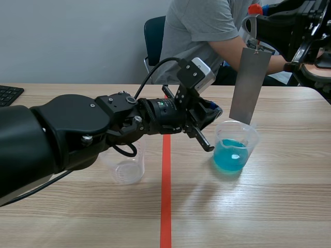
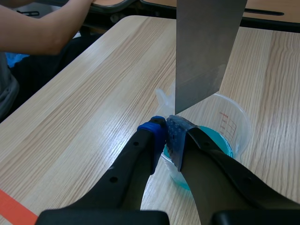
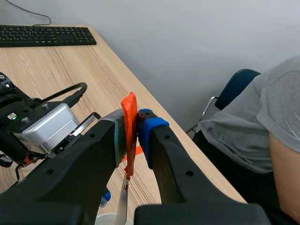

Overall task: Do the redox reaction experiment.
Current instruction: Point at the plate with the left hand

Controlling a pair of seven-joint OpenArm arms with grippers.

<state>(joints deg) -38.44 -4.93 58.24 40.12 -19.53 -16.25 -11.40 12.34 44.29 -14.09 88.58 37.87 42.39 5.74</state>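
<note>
The right gripper (image 3: 131, 123) is clenching the orange-red clip (image 3: 128, 110) that is carrying the metal plate (image 1: 250, 85). The plate's lower edge is hanging at about the rim of the beaker (image 1: 247, 130), clear of the blue solution (image 1: 230, 155), while the left gripper (image 2: 168, 135) is staying closed and empty near the beaker. A swinging or off-centre plate is risking a knock against the rim or the left fingers, tipping the beaker and spilling solution.

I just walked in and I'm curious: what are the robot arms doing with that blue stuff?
The right gripper holds an orange-red clip with a flat grey metal sheet hanging from it, just above a clear plastic beaker of blue liquid. The sheet is not in the liquid yet. The left gripper is closed and empty near the beaker. A person sits across the table.
</note>
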